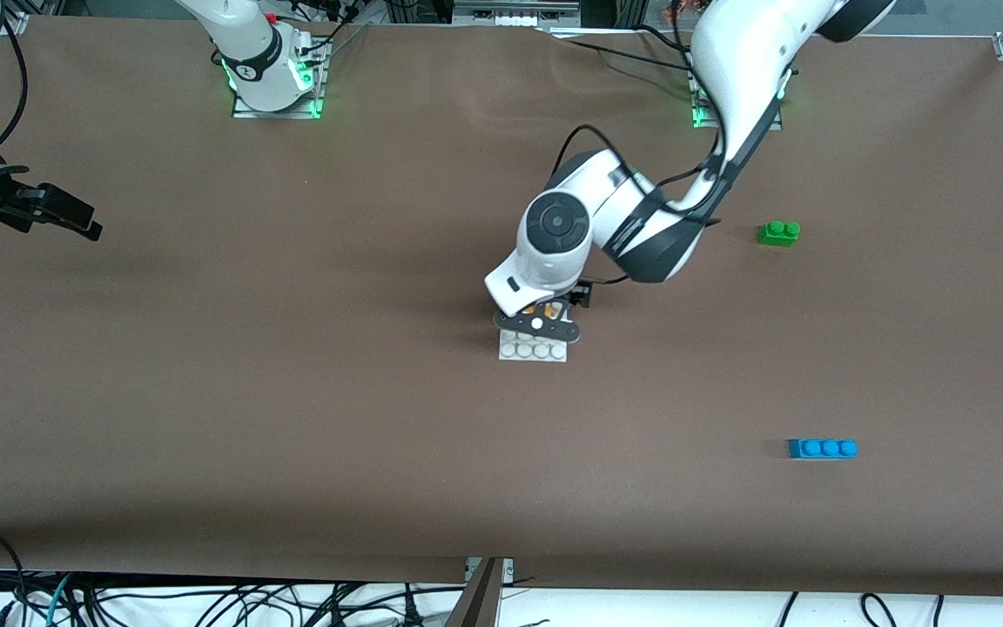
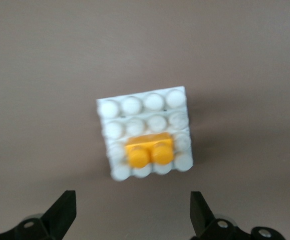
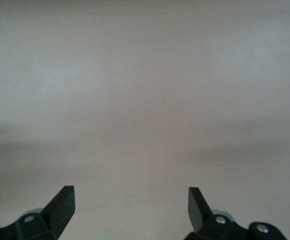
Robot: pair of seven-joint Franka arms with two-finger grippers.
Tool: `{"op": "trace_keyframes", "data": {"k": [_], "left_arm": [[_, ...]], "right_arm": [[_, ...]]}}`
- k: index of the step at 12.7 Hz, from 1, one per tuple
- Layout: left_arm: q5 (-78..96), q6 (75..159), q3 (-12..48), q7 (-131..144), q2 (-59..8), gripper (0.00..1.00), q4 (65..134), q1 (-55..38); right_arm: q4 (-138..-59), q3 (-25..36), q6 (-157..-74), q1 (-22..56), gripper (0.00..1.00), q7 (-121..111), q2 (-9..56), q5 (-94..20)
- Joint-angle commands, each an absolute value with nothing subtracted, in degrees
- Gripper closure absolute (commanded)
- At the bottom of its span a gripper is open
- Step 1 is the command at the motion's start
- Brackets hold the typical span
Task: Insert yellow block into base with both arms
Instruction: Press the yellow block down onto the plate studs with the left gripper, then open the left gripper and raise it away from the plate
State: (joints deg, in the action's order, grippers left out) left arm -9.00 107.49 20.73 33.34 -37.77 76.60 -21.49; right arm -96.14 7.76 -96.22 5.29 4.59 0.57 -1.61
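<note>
We see the flat square white plastic base (image 1: 534, 349) with its grid of round studs lying near the middle of the brown table (image 1: 292, 418). The small orange-yellow plastic block (image 2: 149, 151) with two round studs sits on the base, in the second stud row from one edge, and it looks pressed flat onto the plate. Our left gripper (image 2: 133, 212) hangs directly over the base with its two black fingers (image 2: 64, 210) spread wide and holding nothing; the block lies between and ahead of the fingertips in the left wrist view, apart from both. In the front view the left wrist covers most of the base, so only its row of studs nearest that camera shows clearly.

Our right gripper (image 3: 131, 207) waits over bare table at the right arm's end, well apart from the base, its fingers also spread and empty.

A green two-stud plastic brick (image 1: 778, 232) and a longer blue three-stud plastic brick (image 1: 822, 448) lie toward the left arm's end, the blue one nearer to the front camera than the base.
</note>
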Motion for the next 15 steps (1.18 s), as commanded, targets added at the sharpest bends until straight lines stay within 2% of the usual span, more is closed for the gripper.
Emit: {"op": "trace_keyframes", "data": {"k": [1,10,13,15], "left_arm": [[-7.56,101.36,20.57,32.52,-29.47,0.0,78.31,-16.63],[-3.98,90.0,19.61,21.04,-13.91,0.0,79.53,-1.15],[-0.09,90.17,10.57,10.23,-6.79,0.0,87.16,-0.88],[-0.18,94.36,8.53,8.44,-1.44,0.0,94.96,-0.88]], "right_arm": [[-96.59,7.47,-96.59,5.01,0.0,4.04,0.09,-0.97],[-96.59,7.47,-96.5,5.01,0.0,4.04,0.09,-0.97],[-96.59,7.47,-96.5,5.01,0.0,4.04,0.09,-0.97],[-96.59,7.47,-96.5,5.01,0.0,4.04,0.09,-0.97]]}}
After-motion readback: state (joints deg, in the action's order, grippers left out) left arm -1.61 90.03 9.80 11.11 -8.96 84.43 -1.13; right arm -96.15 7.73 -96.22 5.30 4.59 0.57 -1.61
